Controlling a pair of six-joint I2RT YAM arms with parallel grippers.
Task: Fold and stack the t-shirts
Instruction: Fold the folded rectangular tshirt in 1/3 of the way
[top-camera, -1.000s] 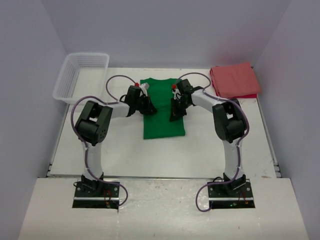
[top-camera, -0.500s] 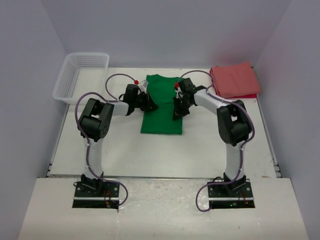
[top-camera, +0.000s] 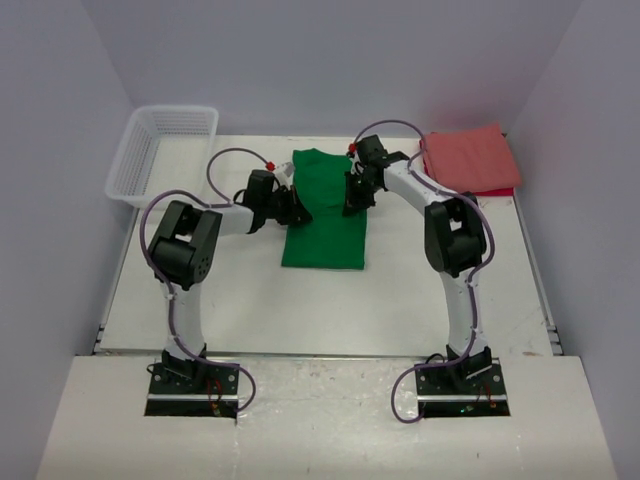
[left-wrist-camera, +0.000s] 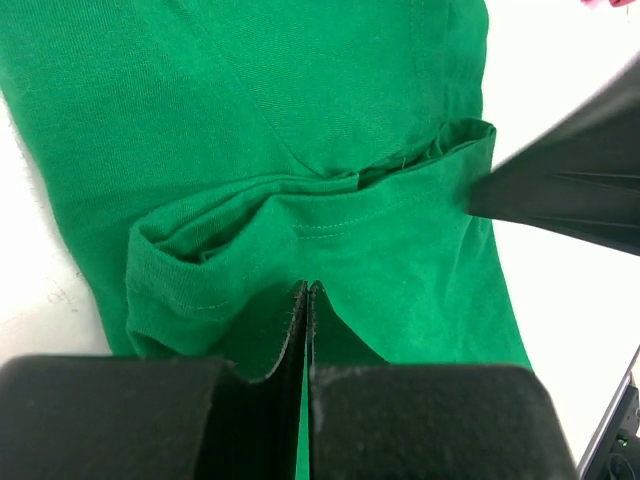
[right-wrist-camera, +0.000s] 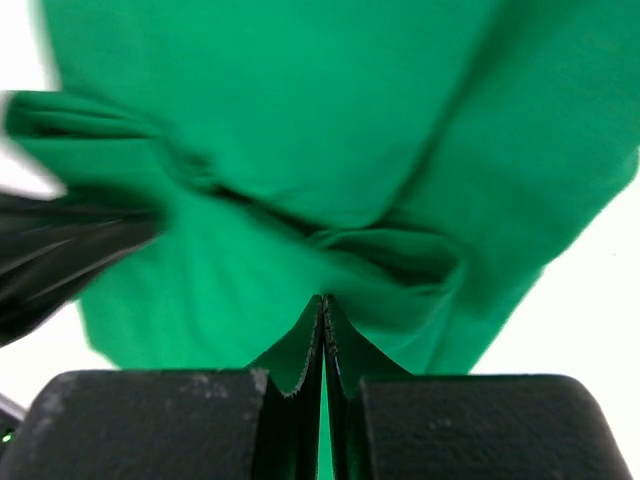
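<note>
The bright green t-shirt (top-camera: 325, 225) lies in the middle of the table, partly folded, with its near half flat. My left gripper (top-camera: 296, 212) is at its left edge and my right gripper (top-camera: 352, 198) at its right edge. In the left wrist view the left gripper (left-wrist-camera: 307, 287) is shut and empty, just above the green t-shirt (left-wrist-camera: 300, 120). In the right wrist view the right gripper (right-wrist-camera: 322, 298) is shut and empty over the green cloth (right-wrist-camera: 300, 100). The salmon-red t-shirt (top-camera: 468, 160) lies folded at the far right corner.
A white mesh basket (top-camera: 160, 150) stands at the far left corner. The walls close in on both sides and at the back. The right arm's elbow (top-camera: 455, 235) rises just in front of the salmon-red t-shirt.
The right gripper has moved toward the far side, the left one hardly at all. The green t-shirt has shifted that way too, so its near edge now lies farther from the arm bases.
</note>
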